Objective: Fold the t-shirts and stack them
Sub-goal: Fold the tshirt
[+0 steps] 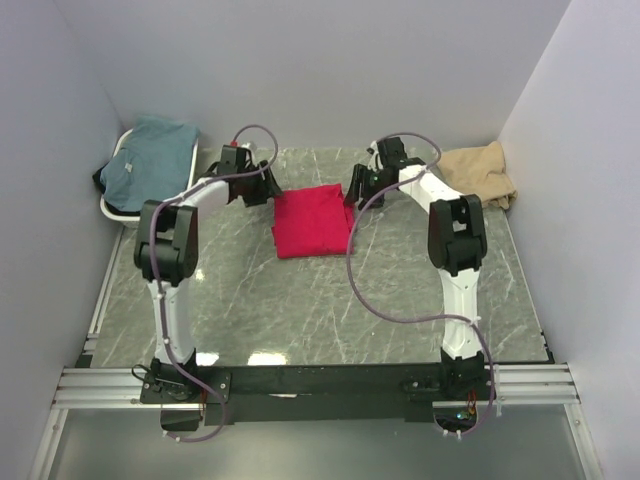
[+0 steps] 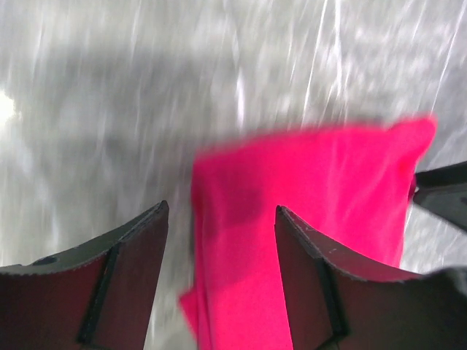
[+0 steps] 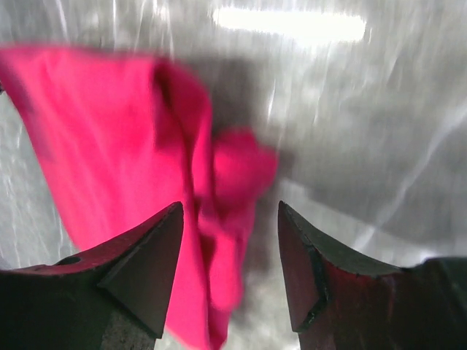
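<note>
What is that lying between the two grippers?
The folded red t-shirt lies between the left gripper and the right gripper; the top view shows it best.

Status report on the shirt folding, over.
Left pincer open, right pincer open, flanking the red t-shirt, folded mid-table. Teal t-shirt on basket, tan t-shirt crumpled far right. Nothing blocking.

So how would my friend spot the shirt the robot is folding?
Look at the grey marble table, then its far middle. The red t-shirt lies there, folded roughly square. It alone is crimson: the teal t-shirt sits in the white basket far left, the tan t-shirt crumpled far right.
</note>
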Available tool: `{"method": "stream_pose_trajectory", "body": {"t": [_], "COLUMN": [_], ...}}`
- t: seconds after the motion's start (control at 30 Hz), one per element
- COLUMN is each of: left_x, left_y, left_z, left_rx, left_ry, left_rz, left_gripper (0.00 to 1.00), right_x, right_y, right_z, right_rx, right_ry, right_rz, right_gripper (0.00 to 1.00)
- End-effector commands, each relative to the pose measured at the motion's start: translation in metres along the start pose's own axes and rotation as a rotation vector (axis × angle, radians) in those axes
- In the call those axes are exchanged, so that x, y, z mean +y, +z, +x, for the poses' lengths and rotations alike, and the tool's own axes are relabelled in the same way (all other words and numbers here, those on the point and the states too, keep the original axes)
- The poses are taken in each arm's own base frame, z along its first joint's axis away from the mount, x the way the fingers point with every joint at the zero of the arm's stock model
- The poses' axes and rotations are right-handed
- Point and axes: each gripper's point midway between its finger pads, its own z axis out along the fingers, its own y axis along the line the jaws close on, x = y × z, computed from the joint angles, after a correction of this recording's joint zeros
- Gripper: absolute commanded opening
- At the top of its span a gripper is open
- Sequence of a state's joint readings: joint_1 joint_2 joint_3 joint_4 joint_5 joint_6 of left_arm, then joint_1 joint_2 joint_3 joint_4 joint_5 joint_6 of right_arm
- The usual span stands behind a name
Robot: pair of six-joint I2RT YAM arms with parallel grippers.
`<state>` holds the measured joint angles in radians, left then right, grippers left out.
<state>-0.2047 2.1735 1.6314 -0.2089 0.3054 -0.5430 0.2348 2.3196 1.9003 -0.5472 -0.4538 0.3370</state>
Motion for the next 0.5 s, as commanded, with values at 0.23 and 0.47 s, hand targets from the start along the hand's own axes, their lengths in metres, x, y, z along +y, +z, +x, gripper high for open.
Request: {"method": "stream_pose_trajectory", "body": {"t": [0.23,0.47], "left_x": [-0.037,-0.042], "left_y": [-0.084,-0.071], "left_z": [0.033,0.057], "left_rx": [-0.067,-0.018], "left_ry": [-0.003,0.005], "left_rz": [0.076,0.077], "left_gripper": [0.66,0.65], "right_x": [0.024,0.026], "right_y": [-0.051,-0.036], "right_z": [0.017,0.021], "right_rx": [-0.07,-0.046], "right_ry": [-0.068,-0.075], "right_rz": [-0.044,-0.062], "right_gripper": [0.64,0.66]}}
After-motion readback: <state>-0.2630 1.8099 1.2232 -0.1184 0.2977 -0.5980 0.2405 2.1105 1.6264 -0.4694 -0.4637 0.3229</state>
